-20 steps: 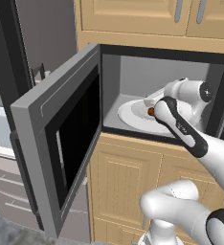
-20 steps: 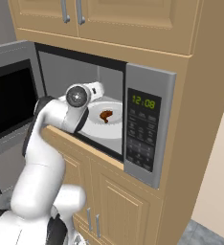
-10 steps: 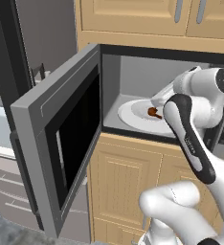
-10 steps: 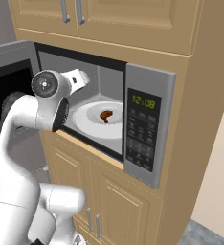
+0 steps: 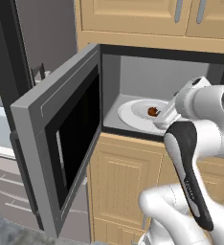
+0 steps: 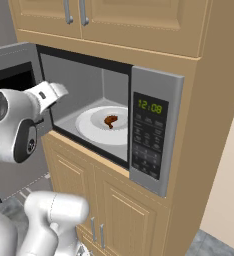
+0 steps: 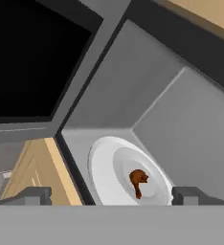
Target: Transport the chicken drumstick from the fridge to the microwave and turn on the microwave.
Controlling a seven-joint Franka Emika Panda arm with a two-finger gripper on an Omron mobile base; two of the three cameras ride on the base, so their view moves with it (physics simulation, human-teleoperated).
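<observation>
The chicken drumstick (image 6: 110, 120) lies on the white turntable plate (image 6: 91, 128) inside the microwave (image 6: 154, 130), near the plate's middle, with nothing touching it. In the left base view the same reddish-brown piece (image 5: 153, 111) shows just past the arm's white wrist, on the plate's (image 5: 130, 112) inner ring. The microwave door (image 5: 61, 139) stands swung wide open to the left, its dark window facing into the room, and the cavity's grey walls and floor are bare around the plate. The gripper (image 7: 111, 196) sits outside the cavity, in front of the opening; its jaws stand wide apart with nothing between them, and the hand view looks between the two dark fingertips (image 7: 32, 195) at the drumstick (image 7: 138, 181) and the plate (image 7: 102, 172) beyond. On the microwave's right side the control panel (image 6: 149, 145) shows a green clock readout above rows of buttons. Pale wooden cabinet doors (image 6: 119, 215) sit below the microwave and above it.
</observation>
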